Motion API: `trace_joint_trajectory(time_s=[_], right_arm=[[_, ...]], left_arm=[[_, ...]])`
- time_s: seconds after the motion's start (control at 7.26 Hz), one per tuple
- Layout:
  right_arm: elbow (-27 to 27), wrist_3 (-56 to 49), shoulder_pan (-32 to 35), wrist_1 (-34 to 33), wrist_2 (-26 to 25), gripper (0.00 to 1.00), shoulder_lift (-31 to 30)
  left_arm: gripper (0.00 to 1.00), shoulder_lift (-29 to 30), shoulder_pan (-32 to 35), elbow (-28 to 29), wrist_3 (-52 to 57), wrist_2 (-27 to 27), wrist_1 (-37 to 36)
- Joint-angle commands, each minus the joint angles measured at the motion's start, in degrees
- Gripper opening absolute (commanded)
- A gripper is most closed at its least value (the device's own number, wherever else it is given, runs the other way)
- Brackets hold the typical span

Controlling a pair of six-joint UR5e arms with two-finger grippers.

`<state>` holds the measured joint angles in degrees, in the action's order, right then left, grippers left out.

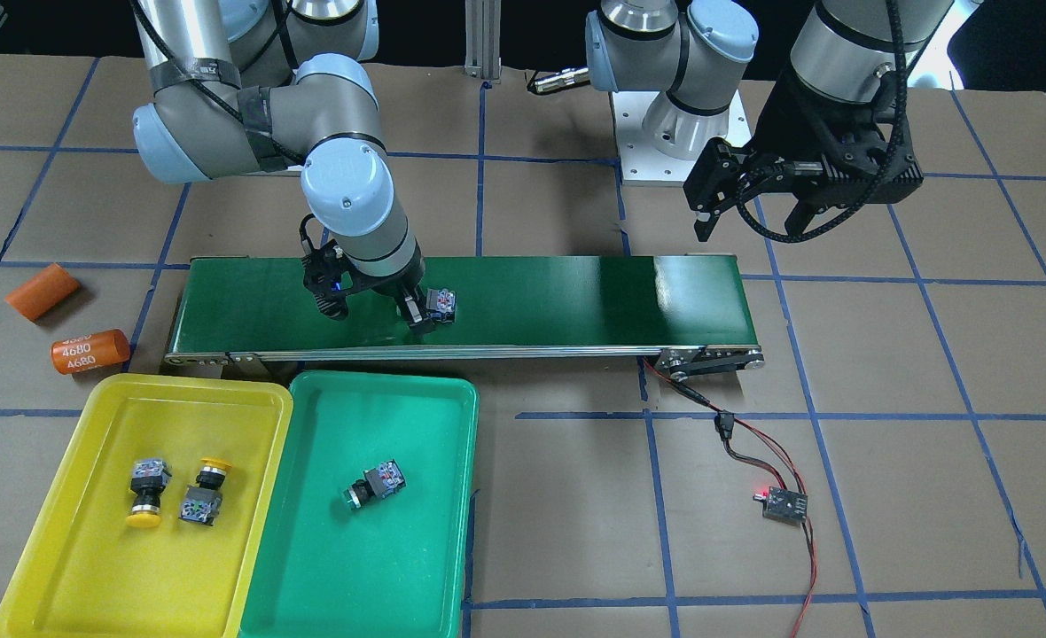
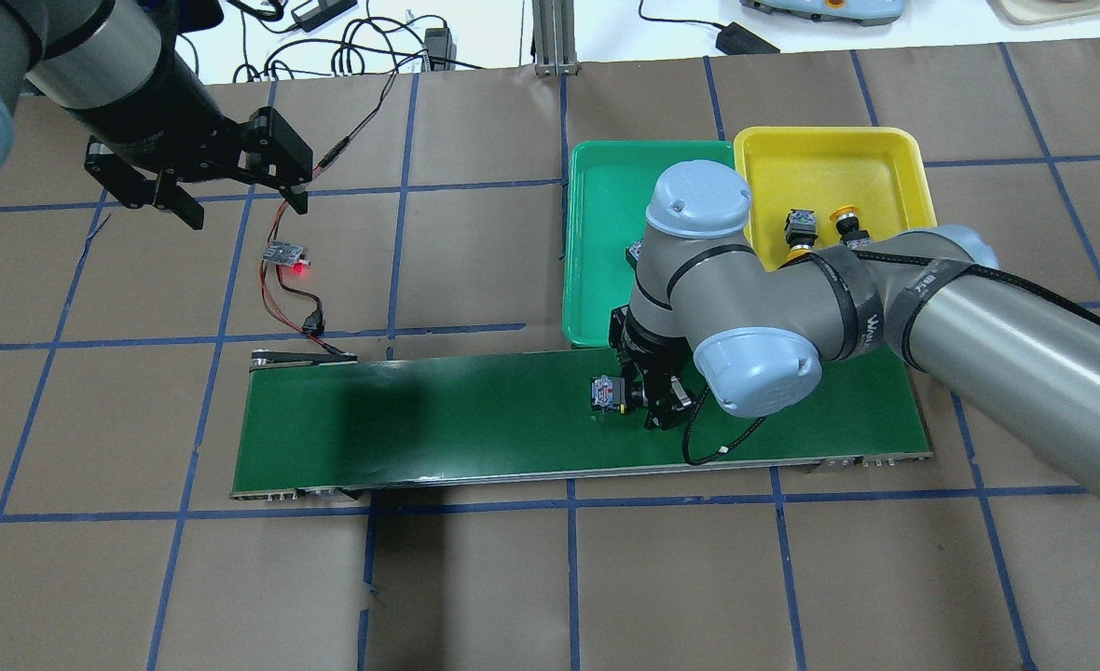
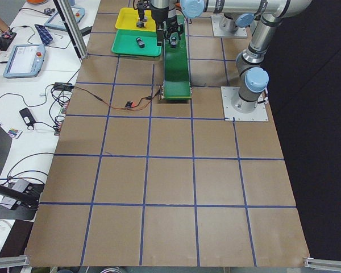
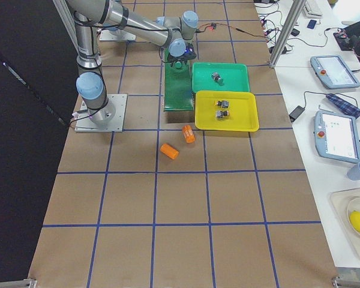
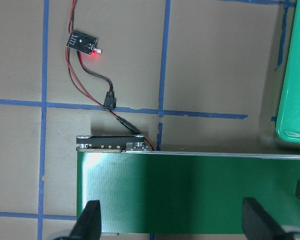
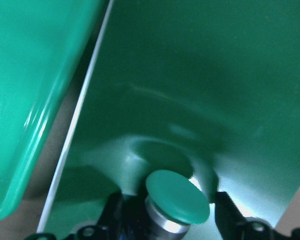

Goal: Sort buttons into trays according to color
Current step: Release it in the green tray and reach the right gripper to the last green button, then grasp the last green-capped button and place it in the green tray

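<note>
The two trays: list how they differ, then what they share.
Colour: the yellow tray is bright yellow, the green tray green. Load: the yellow tray holds two yellow-capped buttons, the green tray one green-capped button. Place: the yellow tray lies by the end of the conveyor belt, near the orange cylinders; the green tray sits further along the belt. Shared: both are shallow rectangles with rounded corners, side by side beside the belt.

Outer tray (image 1: 62, 567), two buttons (image 1: 146, 492) (image 1: 204, 492) inside, touches inner tray (image 1: 381, 576), one button (image 1: 374, 486) inside. Fourth button (image 1: 441, 306) on belt (image 1: 576, 301).

Grn tray (image 1: 399, 576) open excl. one btn (image 1: 374, 485) near ctr.
</note>
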<state>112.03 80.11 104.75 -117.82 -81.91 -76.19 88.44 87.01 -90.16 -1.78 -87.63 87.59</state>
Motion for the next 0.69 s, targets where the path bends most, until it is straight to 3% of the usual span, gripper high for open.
trace_joint_trajectory(time_s=[0.0, 0.28, 0.55], right_arm=[[-0.58, -4.06, -0.16, -4.41, -0.62, 0.0, -0.54], [-4.86, -4.95, -0.78, -4.61, -0.8, 0.0, -1.06], [-7.53, -13.54, -3.57, -14.39, -0.97, 0.0, 0.15]], left_arm=[[1.0, 0.15, 0.0, -0.01, -0.06, 0.09, -0.05], [1.0, 0.15, 0.18, -0.01, -0.07, 0.1, -0.14], [1.0, -0.02, 0.44, -0.01, -0.15, 0.1, -0.14]])
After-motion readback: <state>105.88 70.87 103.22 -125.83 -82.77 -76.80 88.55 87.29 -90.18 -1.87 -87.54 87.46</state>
